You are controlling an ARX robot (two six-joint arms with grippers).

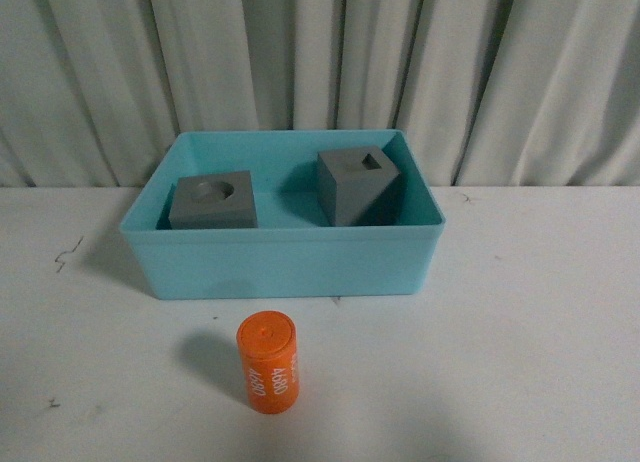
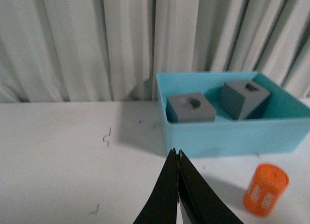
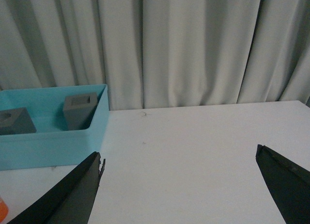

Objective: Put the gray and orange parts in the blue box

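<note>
Recessed block (image 1: pixel 212 202) and holed block (image 1: pixel 358 185) sit in the box (image 1: pixel 285 267); cylinder (image 1: pixel 268 363) waits outside, nearer. Left fingers (image 2: pixel 167 197) closed, right fingers (image 3: pixel 72 195) apart.

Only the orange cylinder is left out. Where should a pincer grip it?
I'd grip the orange cylinder across its curved sides near mid-height, coming down from above: it stands upright, clear of the blue box, so both sides look free.

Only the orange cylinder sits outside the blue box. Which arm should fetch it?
Probably left: the orange cylinder shows whole near the left gripper, though that is shut. The open right gripper sees only a sliver of it.
</note>
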